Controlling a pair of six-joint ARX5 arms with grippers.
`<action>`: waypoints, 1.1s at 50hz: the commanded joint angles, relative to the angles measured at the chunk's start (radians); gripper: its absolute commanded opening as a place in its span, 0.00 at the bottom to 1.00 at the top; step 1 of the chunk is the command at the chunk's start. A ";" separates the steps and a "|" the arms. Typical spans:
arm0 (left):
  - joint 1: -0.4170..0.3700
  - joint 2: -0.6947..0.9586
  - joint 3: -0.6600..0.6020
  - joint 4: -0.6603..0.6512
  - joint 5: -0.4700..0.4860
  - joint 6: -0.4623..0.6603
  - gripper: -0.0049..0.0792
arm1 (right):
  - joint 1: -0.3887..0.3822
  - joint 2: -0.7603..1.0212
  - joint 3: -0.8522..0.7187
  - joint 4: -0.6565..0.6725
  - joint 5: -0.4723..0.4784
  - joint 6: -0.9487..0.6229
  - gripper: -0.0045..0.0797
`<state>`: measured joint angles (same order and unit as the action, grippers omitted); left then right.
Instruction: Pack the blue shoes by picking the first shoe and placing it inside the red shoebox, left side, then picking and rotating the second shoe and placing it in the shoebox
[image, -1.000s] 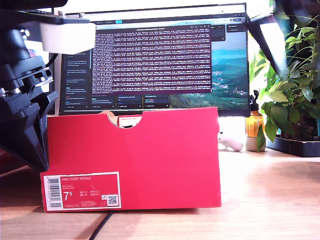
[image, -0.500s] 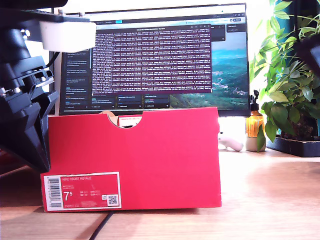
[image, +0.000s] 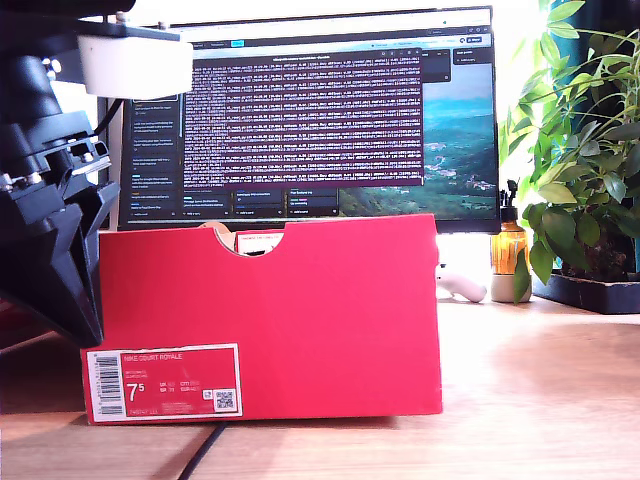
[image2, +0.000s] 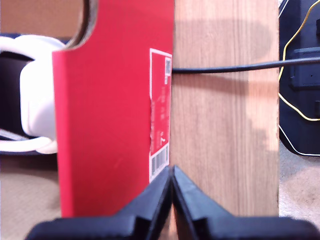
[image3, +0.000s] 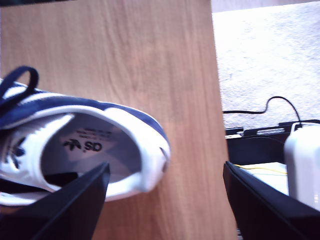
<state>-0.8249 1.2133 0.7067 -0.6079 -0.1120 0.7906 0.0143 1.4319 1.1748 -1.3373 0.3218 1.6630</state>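
Observation:
The red shoebox (image: 270, 320) stands on the wooden table with its notch up and its white 7.5 label facing the exterior camera. My first gripper (image2: 171, 172) is shut and empty, its tips above the box's label corner (image2: 160, 115); it is the black arm (image: 60, 260) at the exterior view's left. Behind the box wall the first wrist view shows the white sole of one blue shoe (image2: 32, 100). Another blue shoe (image3: 75, 145), navy with a white lining, lies on the table below my second gripper (image3: 165, 200). That gripper is open, one finger (image3: 70, 200) over the shoe's opening.
A monitor (image: 320, 110) stands behind the box. A leafy plant (image: 580, 170), an orange bottle (image: 508, 250) and a white object (image: 460, 283) are at the exterior view's right. A black cable (image2: 225, 67) runs under the box. Carpet (image3: 260, 55) lies past the table edge.
A dark arm seen at the exterior view's upper right swung rightward and left that view. The arm at the exterior view's left barely shifted. The box has not moved.

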 joint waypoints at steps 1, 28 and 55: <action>-0.002 0.011 -0.013 0.004 0.004 -0.005 0.04 | 0.002 0.032 -0.006 0.026 0.003 -0.016 0.84; -0.002 0.011 -0.013 0.004 0.005 -0.005 0.04 | -0.064 0.082 -0.259 0.283 -0.081 -0.002 0.69; -0.002 0.011 -0.013 0.004 0.005 -0.005 0.04 | -0.062 0.062 -0.272 0.216 -0.131 -0.093 0.04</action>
<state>-0.8249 1.2133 0.7067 -0.6075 -0.1120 0.7906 -0.0570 1.5009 0.9089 -1.0626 0.1959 1.6062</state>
